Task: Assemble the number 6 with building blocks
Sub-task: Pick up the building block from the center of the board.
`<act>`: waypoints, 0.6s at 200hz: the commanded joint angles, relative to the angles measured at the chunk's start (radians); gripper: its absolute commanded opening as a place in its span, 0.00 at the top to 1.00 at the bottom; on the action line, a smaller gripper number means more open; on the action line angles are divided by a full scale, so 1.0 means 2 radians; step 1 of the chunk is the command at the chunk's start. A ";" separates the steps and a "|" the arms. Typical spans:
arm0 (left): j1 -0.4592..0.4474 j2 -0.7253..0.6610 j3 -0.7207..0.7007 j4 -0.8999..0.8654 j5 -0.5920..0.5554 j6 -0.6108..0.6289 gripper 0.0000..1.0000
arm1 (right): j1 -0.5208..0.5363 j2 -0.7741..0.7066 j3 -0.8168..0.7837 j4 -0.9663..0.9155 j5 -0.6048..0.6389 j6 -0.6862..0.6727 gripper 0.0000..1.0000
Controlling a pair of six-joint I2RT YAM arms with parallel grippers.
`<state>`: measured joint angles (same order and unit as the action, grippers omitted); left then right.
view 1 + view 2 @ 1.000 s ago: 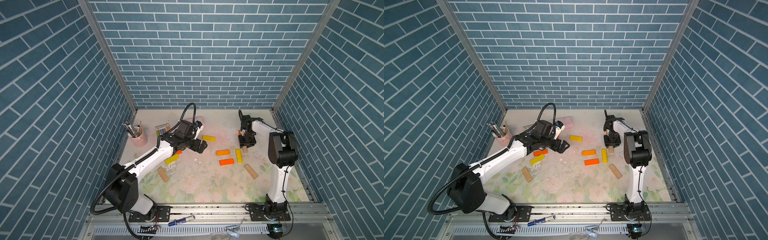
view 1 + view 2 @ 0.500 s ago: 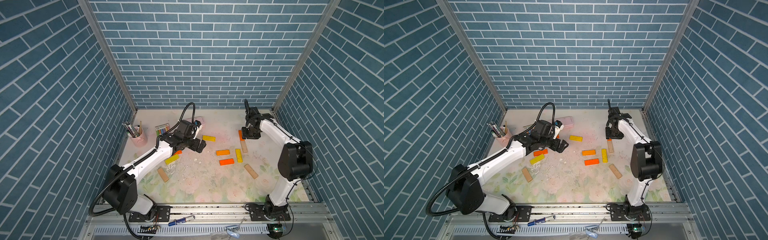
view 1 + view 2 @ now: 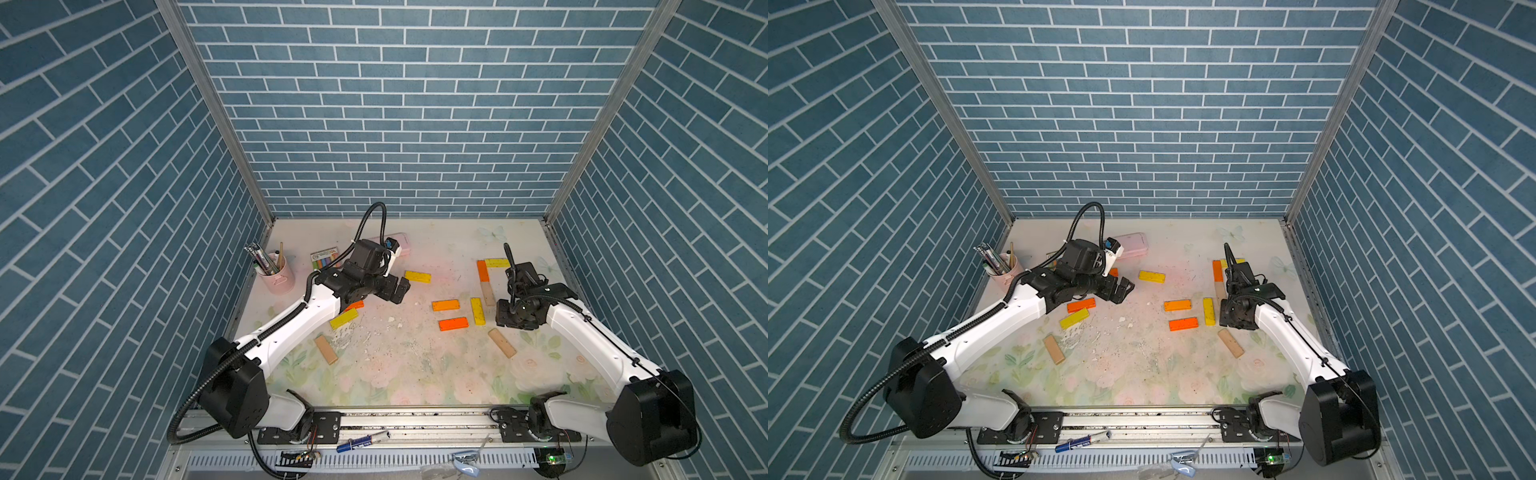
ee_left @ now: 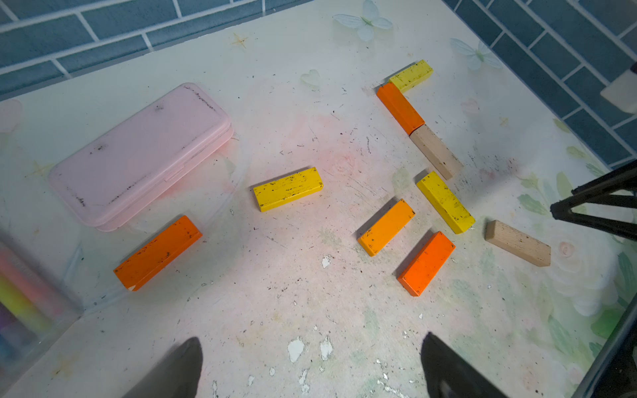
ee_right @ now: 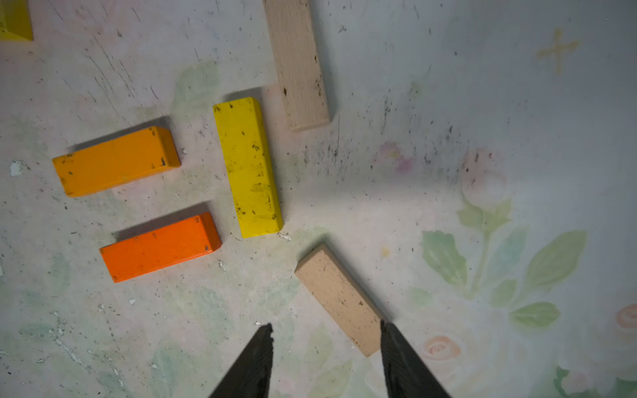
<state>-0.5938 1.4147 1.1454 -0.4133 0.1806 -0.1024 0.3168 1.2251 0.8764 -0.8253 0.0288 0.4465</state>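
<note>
We are hovering our right hand [image 5: 324, 358], half-open and empty, above a loose tan block [image 5: 339, 299] lying askew on the bench [image 5: 517, 120]; closing now, we are risking twisting it away. Our left hand [image 4: 313, 368] is gaping wide, empty. The orange-and-tan column [image 3: 482, 271] is sitting close, easily nudged.

Both empty: left end effector [image 4: 312, 344] jaws spread wide, right end effector [image 5: 325, 325] jaws partly apart.

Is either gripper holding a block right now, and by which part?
Nothing is held: left gripper and right gripper both stand open and empty.
</note>
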 commanded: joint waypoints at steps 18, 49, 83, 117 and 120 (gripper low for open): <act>-0.002 -0.007 -0.001 0.005 0.009 -0.010 0.01 | 0.009 0.014 -0.017 0.051 -0.037 0.026 0.47; -0.002 -0.003 0.001 0.003 0.010 -0.012 0.01 | 0.016 0.067 -0.003 0.091 -0.044 0.028 0.48; -0.002 -0.007 0.000 0.000 0.004 -0.009 0.01 | 0.022 0.134 0.035 0.111 -0.047 0.019 0.48; -0.002 -0.006 0.000 -0.001 0.000 -0.008 0.01 | 0.023 0.188 0.075 0.108 -0.041 0.008 0.49; -0.002 -0.006 0.000 -0.001 0.000 -0.008 0.01 | 0.022 0.191 0.079 0.107 -0.041 0.008 0.49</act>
<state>-0.5941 1.4147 1.1454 -0.4129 0.1944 -0.1165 0.3557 1.5589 0.9840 -0.6144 -0.0563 0.4667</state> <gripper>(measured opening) 0.994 0.516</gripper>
